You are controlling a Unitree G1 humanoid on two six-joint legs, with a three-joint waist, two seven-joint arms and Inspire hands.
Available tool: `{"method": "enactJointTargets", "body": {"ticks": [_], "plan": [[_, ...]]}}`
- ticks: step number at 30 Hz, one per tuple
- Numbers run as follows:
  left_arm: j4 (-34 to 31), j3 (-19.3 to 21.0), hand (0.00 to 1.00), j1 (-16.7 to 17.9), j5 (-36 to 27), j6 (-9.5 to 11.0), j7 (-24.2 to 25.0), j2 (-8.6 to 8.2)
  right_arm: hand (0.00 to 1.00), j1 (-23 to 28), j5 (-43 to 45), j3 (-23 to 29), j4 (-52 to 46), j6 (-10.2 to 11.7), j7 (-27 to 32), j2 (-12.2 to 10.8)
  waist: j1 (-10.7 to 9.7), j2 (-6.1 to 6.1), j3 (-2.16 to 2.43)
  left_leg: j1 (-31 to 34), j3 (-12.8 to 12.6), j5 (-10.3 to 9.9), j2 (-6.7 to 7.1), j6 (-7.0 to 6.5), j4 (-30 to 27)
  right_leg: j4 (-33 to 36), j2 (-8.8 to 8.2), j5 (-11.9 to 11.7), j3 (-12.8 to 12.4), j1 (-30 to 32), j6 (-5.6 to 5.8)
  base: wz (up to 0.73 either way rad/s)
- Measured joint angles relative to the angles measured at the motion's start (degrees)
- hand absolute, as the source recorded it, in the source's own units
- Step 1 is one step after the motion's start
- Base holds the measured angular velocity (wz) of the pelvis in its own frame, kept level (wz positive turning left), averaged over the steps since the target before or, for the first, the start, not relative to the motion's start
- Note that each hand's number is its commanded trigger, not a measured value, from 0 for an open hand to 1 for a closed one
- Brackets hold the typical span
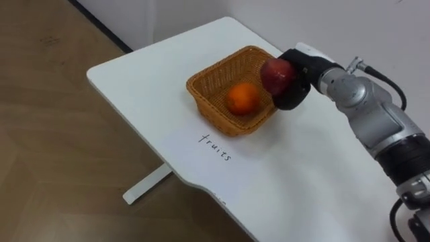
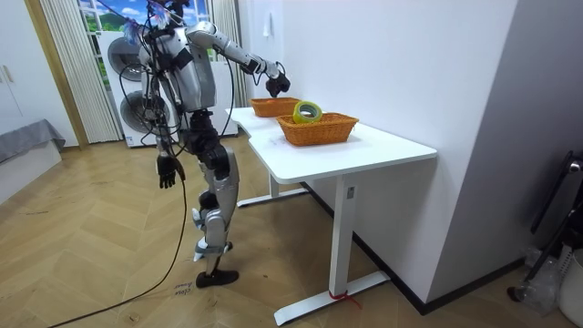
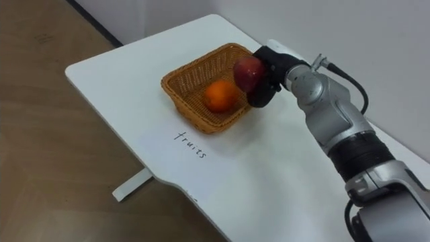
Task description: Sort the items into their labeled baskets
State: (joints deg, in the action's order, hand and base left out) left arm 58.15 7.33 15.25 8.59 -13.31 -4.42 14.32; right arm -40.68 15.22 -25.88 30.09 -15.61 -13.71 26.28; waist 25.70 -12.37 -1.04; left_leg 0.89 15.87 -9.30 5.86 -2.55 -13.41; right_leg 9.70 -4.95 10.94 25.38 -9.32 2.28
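Observation:
A wicker fruit basket stands on the white table with an orange lying in it. My right hand is at the basket's far right rim, shut on a red apple that hangs just over that rim. The handwritten word "fruits" is on the table in front of the basket. In the room view I stand at the table's end with my right arm stretched out over the fruit basket. My left hand hangs at my side with relaxed fingers.
A second wicker basket stands nearer the room camera on the table and holds a yellow-green tape roll. The table edge runs close on my left, with wooden floor beyond it. A wall backs the table.

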Motion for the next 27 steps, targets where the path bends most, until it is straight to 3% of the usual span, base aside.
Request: {"method": "enactJointTargets", "body": {"ticks": [15,27], "plan": [[-2.64,0.46,0.0,2.14,0.07,-0.28,-0.38,0.04,1.0,0.25,-1.19,-0.01,3.05,0.54,3.7,-1.06,1.19,0.47,-0.47,0.8,0.02,-0.03,0.05,0.05,-0.34,-0.1,0.02,0.0,0.94,0.32,0.0,0.0],[-2.92,0.2,0.0,2.17,0.14,-0.48,-1.44,-0.24,1.0,0.22,-1.22,0.0,5.25,1.33,9.25,-2.82,1.44,0.5,-0.46,0.95,0.77,-0.02,0.19,0.03,-0.2,-0.17,-0.01,0.0,1.66,0.4,0.0,0.03]]}}
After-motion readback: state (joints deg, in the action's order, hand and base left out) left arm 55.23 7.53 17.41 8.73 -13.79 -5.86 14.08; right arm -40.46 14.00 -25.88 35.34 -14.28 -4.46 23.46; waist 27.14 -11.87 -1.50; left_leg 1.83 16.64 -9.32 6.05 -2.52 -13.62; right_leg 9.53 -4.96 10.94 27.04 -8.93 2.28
